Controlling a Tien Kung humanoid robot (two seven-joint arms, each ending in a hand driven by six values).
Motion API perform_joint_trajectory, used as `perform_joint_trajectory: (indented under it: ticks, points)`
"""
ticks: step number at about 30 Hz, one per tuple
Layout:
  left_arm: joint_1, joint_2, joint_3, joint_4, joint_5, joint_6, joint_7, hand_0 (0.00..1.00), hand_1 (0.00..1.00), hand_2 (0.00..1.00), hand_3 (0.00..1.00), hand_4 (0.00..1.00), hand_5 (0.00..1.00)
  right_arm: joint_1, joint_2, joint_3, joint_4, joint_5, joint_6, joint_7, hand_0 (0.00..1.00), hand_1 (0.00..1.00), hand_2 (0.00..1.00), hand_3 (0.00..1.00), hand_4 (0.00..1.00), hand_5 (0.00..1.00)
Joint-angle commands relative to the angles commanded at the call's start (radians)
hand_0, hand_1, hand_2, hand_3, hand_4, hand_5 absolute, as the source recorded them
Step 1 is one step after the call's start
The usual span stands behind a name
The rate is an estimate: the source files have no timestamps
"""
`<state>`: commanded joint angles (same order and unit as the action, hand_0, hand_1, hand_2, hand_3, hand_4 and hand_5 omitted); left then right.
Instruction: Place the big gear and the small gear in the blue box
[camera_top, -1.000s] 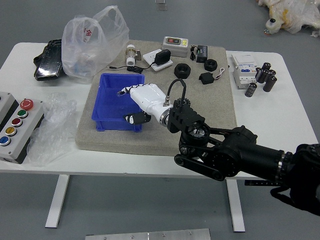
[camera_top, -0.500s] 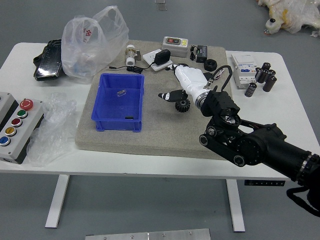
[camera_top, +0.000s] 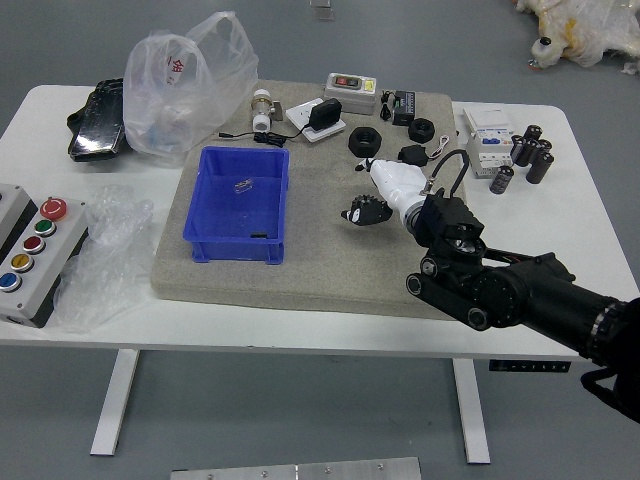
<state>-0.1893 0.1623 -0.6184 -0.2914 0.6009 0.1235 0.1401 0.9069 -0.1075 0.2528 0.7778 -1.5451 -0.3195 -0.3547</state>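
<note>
The blue box (camera_top: 236, 248) stands left of centre on the grey mat, with a small metallic piece (camera_top: 243, 186) and a small black piece (camera_top: 259, 235) on its floor. My right hand (camera_top: 362, 188), white-backed with black fingers, is low over the mat right of the box. Its fingers are spread, the thumb side over a black toothed gear (camera_top: 370, 210), which is partly covered; no grip on it shows. Only this one gear can be made out clearly. My left hand is out of view.
Behind my hand lie two black rings (camera_top: 364, 142), a black adapter and a grey device (camera_top: 350, 92). A clear plastic bag (camera_top: 190, 85) stands behind the box. At left is a button panel (camera_top: 40, 250); at right, a white device (camera_top: 489, 140) and black cylinders (camera_top: 538, 160).
My right hand has left the blue box, swung right over the mat, and come down closer around the gear, its fingertips now nearer to it. The box has stayed put.
</note>
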Motion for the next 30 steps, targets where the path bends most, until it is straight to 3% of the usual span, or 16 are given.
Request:
perform_joint_trajectory:
  ticks: [6,7,11,12,18,19,24,26,30]
  points:
    - [0.002,-0.003,-0.002,0.000,0.000,0.001,0.001,0.698,0.656,0.642,0.806,0.679,0.297,0.009,0.010,-0.043,-0.036,0.060,0.010,0.008,0.713,0.779,0.811,0.819,0.852,0.351]
    - [0.002,-0.003,-0.002,0.000,0.000,0.001,0.001,0.698,0.656,0.642,0.805,0.679,0.296,0.011,0.011,-0.051,-0.040,0.072,0.009,0.011,0.700,0.726,0.726,0.784,0.707,0.250]
    - [0.001,-0.003,-0.001,0.000,0.000,0.000,0.000,0.698,0.656,0.642,0.805,0.679,0.296,0.018,0.018,-0.086,-0.057,0.115,0.005,0.015,0.700,0.726,0.726,0.784,0.707,0.250]
    - [0.000,-0.003,0.000,0.000,0.000,0.000,0.000,0.698,0.656,0.642,0.807,0.679,0.296,0.019,0.019,-0.095,-0.060,0.123,0.006,0.015,0.675,0.657,0.562,0.649,0.421,0.188]
    - [0.000,-0.003,0.001,0.000,-0.002,0.000,0.000,0.698,0.656,0.642,0.807,0.679,0.296,0.018,0.023,-0.124,-0.067,0.147,-0.007,0.028,0.675,0.657,0.562,0.649,0.421,0.188]
    - [0.000,-0.003,0.001,0.000,-0.002,0.001,0.000,0.698,0.656,0.642,0.807,0.679,0.297,0.018,0.023,-0.125,-0.066,0.148,-0.010,0.031,0.637,0.547,0.402,0.496,0.333,0.014]
    - [-0.001,-0.005,0.006,0.000,-0.007,0.001,-0.003,0.698,0.656,0.642,0.807,0.679,0.297,0.016,0.020,-0.121,-0.061,0.142,-0.029,0.046,0.637,0.547,0.402,0.496,0.333,0.014]
    - [-0.001,-0.005,0.008,0.000,-0.008,0.000,-0.004,0.698,0.656,0.642,0.807,0.679,0.296,0.015,0.015,-0.111,-0.055,0.131,-0.034,0.051,0.641,0.532,0.351,0.443,0.285,0.043]
    - [0.000,-0.005,0.011,0.000,-0.014,0.001,-0.006,0.698,0.656,0.642,0.807,0.679,0.296,0.019,-0.007,-0.067,-0.015,0.082,-0.037,0.052,0.637,0.531,0.343,0.440,0.280,0.045]
